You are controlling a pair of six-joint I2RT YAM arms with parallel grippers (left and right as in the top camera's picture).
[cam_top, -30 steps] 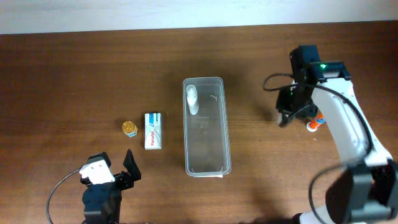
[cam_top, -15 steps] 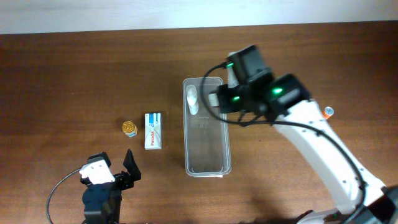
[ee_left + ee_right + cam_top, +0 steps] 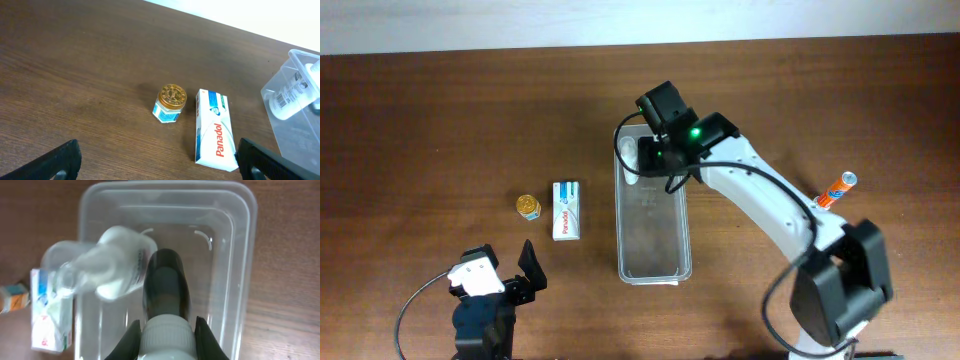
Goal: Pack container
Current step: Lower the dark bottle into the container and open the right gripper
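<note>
A small jar (image 3: 528,205) with a gold lid is standing upright on the brown wooden tabletop (image 3: 430,120). Just beside it, on its right, a white-and-blue Panadol box (image 3: 566,210) is lying flat, apart from the jar. Farther right, a small white bottle (image 3: 292,92) with a printed label is standing upright. A dark bottle (image 3: 165,287) with a white ribbed cap is hanging in the right claw (image 3: 167,330). Well apart on the right, an orange tube (image 3: 836,189) is standing upright.
</note>
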